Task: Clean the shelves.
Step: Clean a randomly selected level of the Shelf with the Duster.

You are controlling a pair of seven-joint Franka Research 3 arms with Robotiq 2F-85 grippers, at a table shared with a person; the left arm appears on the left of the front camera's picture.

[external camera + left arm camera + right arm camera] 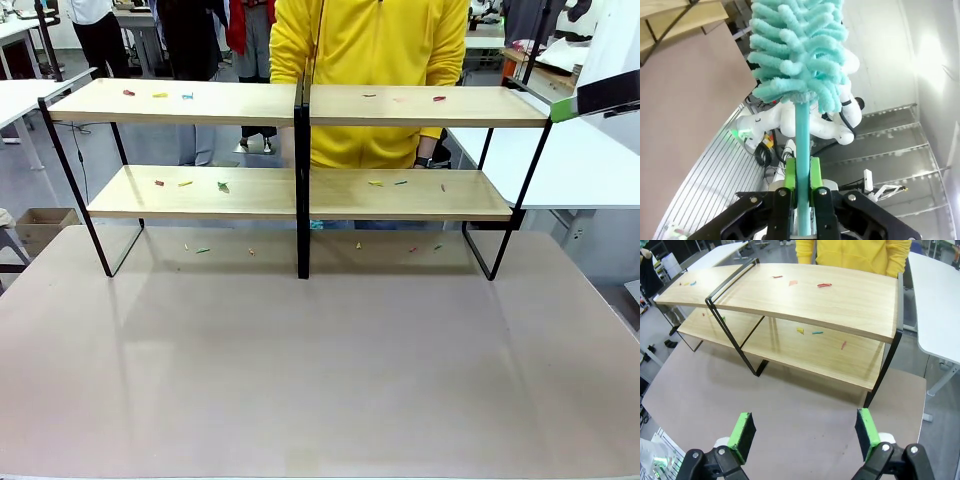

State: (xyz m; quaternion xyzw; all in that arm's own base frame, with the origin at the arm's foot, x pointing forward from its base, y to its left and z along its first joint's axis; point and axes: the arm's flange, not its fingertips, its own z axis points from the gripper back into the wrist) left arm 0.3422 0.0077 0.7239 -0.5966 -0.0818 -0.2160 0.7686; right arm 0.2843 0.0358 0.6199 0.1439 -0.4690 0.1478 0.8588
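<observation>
A wide grey-brown tabletop (320, 380) fills the near part of the front view. At its far edge stand the shelves (300, 105), a long two-tier rack of light-wood boards on a thin black frame. A black central upright splits each board into a left and a right half.

Behind the shelves, close against them at the middle, stands a person in a yellow top (370, 40). A white table (570, 160) sits off to the right of the rack.

In the left wrist view, a duster (800, 45) with a fluffy teal head points away from the camera on a straight teal handle. The left gripper (802, 175) is clamped tight on that handle, a green pad pressed to each side.

In the right wrist view, the right gripper (805, 432) hangs above the tabletop in front of the right half of the shelves. Its jaws are spread wide with nothing between them.

Small coloured scraps (160, 95) in red, yellow, blue and green lie scattered over both halves of the upper board. More lie on the lower board, and on the tabletop beneath the rack.
</observation>
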